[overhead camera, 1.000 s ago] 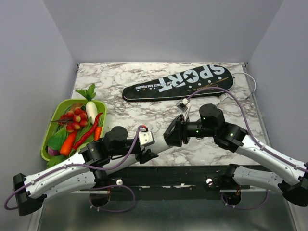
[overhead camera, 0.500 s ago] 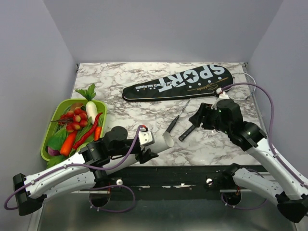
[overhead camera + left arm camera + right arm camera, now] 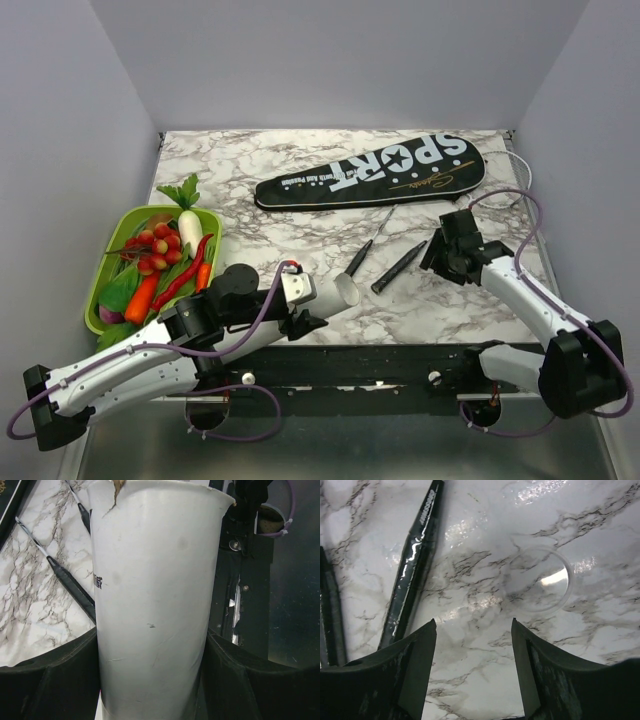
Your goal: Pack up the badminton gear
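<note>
Top external view: the right gripper [image 3: 440,255] has drawn back rightward from the two slim black-handled rackets [image 3: 400,266] lying on the marble table [image 3: 250,220] just before the long black "SPORT" bag [image 3: 370,172]; its jaws gape, empty. The left gripper [image 3: 305,305] clamps a white tube, right of the green vegetable tray [image 3: 108,292]. Only the right wrist shows a clear round lid [image 3: 540,580]

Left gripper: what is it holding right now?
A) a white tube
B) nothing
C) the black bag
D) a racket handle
A. The left wrist view shows the white tube clamped between the fingers of the left gripper, while both rackets lie on the table.
</note>
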You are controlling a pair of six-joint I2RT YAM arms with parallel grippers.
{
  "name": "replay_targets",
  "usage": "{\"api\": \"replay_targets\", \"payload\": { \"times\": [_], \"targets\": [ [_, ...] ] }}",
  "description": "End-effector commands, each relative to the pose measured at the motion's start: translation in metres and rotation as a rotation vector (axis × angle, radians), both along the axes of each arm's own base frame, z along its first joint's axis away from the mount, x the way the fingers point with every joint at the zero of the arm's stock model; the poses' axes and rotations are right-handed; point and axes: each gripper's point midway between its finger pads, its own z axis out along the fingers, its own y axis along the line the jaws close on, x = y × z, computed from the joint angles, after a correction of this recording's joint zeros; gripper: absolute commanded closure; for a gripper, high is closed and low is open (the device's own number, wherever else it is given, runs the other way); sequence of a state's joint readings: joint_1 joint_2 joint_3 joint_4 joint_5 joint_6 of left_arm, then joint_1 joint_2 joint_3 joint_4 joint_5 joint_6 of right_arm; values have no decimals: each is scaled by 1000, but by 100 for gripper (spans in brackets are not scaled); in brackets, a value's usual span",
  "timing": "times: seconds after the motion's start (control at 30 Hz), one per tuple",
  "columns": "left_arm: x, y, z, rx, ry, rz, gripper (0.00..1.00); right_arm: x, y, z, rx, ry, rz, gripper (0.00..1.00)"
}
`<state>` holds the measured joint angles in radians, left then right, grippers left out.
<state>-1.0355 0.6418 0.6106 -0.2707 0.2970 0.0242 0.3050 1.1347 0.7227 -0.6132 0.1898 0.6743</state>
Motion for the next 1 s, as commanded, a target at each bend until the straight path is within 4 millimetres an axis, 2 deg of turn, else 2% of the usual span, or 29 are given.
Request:
{"api": "replay_targets", "payload": {
  "times": [0.0, 0.23, 0.43, 0.67, 0.83, 0.97],
  "targets": [
    [-6, -2, 11, -45, 34, -11, 100, 12, -17, -18, -28, 18, -85, 32],
    [-7, -3, 12, -48, 33, -14, 100, 18, -20, -38, -11, 60, -92, 37],
    [-5, -2, 10, -39, 31, -6, 100, 19, -23, -54, -33, 102, -86, 49],
    [-5, -2, 11, -43, 28, -6, 100, 20, -24, -58, -37, 114, -83, 58],
    [-5, -2, 12, -47, 26, -5, 100, 20, -24, -60, -43, 123, -67, 73],
    [-5, -1, 12, -48, 25, -5, 100, 18, -25, -63, -46, 135, -65, 79]
  ]
}}
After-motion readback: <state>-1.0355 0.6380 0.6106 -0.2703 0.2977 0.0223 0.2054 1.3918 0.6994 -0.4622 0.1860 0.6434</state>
